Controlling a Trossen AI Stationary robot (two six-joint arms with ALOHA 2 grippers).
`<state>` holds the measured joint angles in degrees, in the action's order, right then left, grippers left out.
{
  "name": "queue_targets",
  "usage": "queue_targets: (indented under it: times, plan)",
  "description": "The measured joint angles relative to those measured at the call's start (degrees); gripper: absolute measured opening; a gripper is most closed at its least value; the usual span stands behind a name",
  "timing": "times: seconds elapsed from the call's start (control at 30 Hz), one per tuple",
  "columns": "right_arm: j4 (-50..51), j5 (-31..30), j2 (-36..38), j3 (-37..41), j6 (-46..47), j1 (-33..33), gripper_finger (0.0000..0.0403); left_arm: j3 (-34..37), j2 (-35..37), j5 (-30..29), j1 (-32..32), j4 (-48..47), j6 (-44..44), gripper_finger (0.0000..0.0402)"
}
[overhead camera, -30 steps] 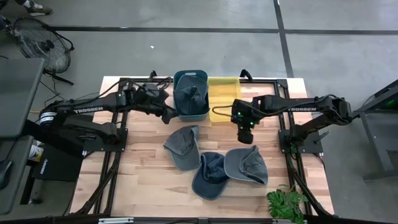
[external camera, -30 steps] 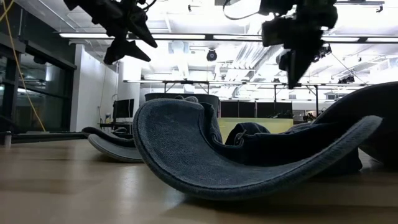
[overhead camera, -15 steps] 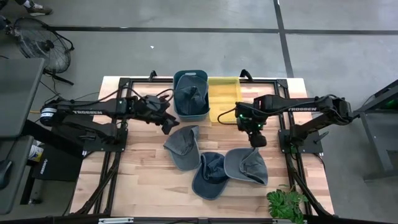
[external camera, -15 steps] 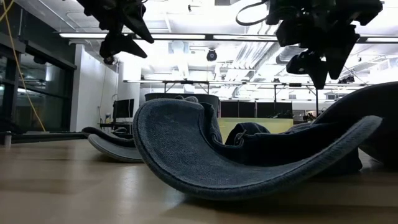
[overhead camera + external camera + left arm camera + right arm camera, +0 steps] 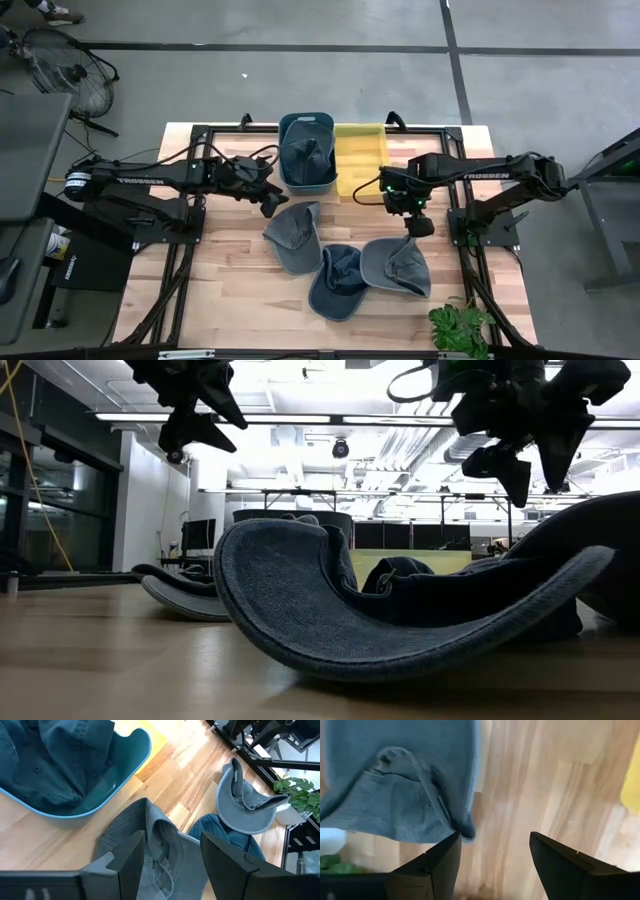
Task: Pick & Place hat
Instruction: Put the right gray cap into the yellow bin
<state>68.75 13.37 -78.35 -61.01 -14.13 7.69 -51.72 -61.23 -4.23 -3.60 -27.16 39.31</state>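
Observation:
Three caps lie on the wooden table: a grey-blue one (image 5: 293,237) at the middle, a dark navy one (image 5: 335,281) nearer the near edge, and a lighter blue one (image 5: 396,266) to the right. Another dark hat (image 5: 306,158) sits in the teal bin (image 5: 287,178). My left gripper (image 5: 270,203) hangs part open well above the table, off the grey-blue cap's far left edge. My right gripper (image 5: 420,226) is part open above the bare wood at the far edge of the light blue cap (image 5: 400,800). Neither touches anything.
A yellow bin (image 5: 361,150) stands beside the teal one at the table's far edge. A green plant (image 5: 460,328) sits at the near right corner. Black frame rails (image 5: 190,250) run along both sides. Bare wood lies at the near left.
My right gripper has moved from beside the yellow bin right and slightly toward the near edge, coming over the light blue cap's far edge. My left gripper has drawn back from the teal bin a little toward the near edge, off the grey-blue cap's far left edge. The caps have not moved.

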Motion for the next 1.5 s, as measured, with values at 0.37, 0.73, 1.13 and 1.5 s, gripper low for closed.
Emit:
queue_targets:
  times: [0.37, 0.73, 1.13, 1.5]
  plan:
    - [-0.2, -6.3, 0.0, 0.0, 0.4, -6.0, 0.0269, 0.0, 0.0, 0.0, 0.0, 0.0, 0.0, 0.0191]
    - [-0.3, -3.2, 0.0, 0.2, 2.4, -10.2, 0.0269, 0.0, 0.0, 0.1, 0.0, 0.0, -0.2, 0.0191]
    - [-4.9, -2.8, 0.0, 11.1, 6.8, -11.9, 0.0266, 0.0, 0.0, 0.7, 0.0, 0.1, -1.7, 0.0191]
    - [-19.4, -0.3, 0.0, 17.9, 7.9, -11.9, 0.0266, 0.0, 0.0, 0.7, 0.0, 0.0, -1.7, 0.0191]
